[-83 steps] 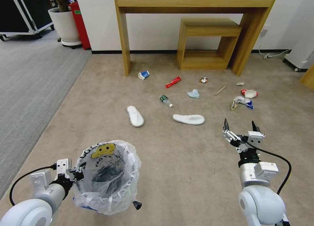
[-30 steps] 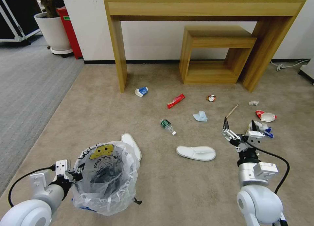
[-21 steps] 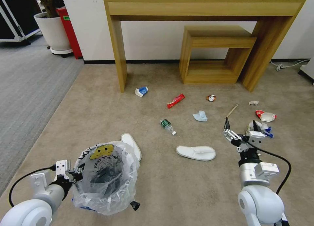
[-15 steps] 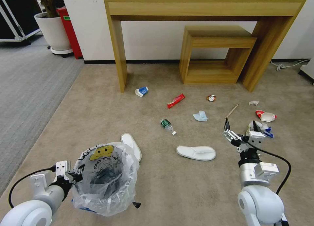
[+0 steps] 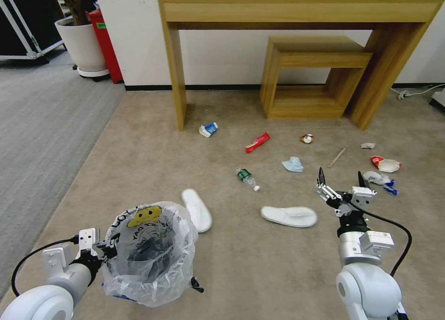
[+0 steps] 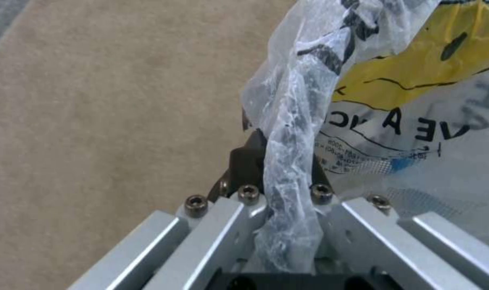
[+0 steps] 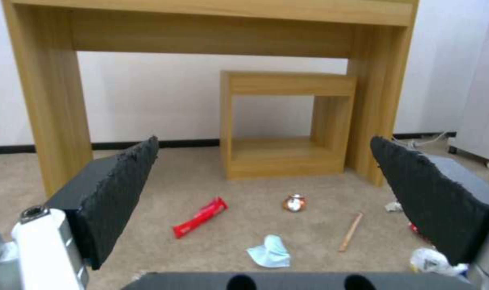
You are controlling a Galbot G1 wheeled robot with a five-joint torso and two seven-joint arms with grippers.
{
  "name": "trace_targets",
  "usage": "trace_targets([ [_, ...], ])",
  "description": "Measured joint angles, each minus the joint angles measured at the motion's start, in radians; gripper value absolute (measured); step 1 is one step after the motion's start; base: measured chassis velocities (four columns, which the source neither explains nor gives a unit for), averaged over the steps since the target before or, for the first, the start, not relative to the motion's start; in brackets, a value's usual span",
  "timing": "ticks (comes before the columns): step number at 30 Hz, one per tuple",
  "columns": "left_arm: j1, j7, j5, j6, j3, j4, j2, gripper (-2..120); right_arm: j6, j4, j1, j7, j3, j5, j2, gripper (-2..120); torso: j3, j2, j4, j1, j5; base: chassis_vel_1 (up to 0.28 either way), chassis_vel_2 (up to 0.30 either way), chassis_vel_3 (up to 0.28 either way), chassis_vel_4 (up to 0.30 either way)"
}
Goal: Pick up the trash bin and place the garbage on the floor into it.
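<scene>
Two nested wooden tables fill the upper part of the head view, a tall light-oak console table (image 5: 296, 7) with a smaller matching oak cube table (image 5: 315, 74) tucked beneath it, both standing on the beige short-pile carpet floor (image 5: 259, 264). At the lower left of the frame the small round trash bin lined with a crinkly translucent white plastic bag (image 5: 148, 255) is held off to the side of the left gripper (image 5: 104, 250), whose fingers are pinched together on the bag-covered rim, as the left wrist view confirms. At the lower right the right gripper (image 5: 340, 178) hangs above the carpet with its two black fingers spread wide and nothing between them. Two flat white slippers lie mid-frame, one (image 5: 197, 210) just beyond the bin, the other (image 5: 289, 216) near the right gripper. Farther up, scattered well apart, lie a long red wrapper (image 5: 257, 142), a green-label plastic bottle (image 5: 247, 178), a blue-white carton (image 5: 208, 129), a pale blue mask (image 5: 293, 164), a thin wooden stick (image 5: 337, 157) and a crushed can (image 5: 306, 138).
</scene>
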Motion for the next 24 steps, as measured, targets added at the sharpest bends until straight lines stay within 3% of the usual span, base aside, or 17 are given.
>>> trace_targets([
  [12,0.004,0.001,0.004,-0.002,-0.001,-0.004,-0.002,1,0.012,0.002,-0.003,-0.008,-0.001,-0.001,0.000,100,0.000,0.000,0.0000,0.000,0.0003,0.184,0.175,-0.188,-0.173],
  [24,-0.004,0.003,0.002,-0.002,0.001,0.004,-0.003,1,0.031,-0.010,0.003,-0.010,-0.006,0.005,0.000,100,0.000,0.000,-0.0002,0.000,0.0006,0.014,0.008,-0.006,-0.011],
])
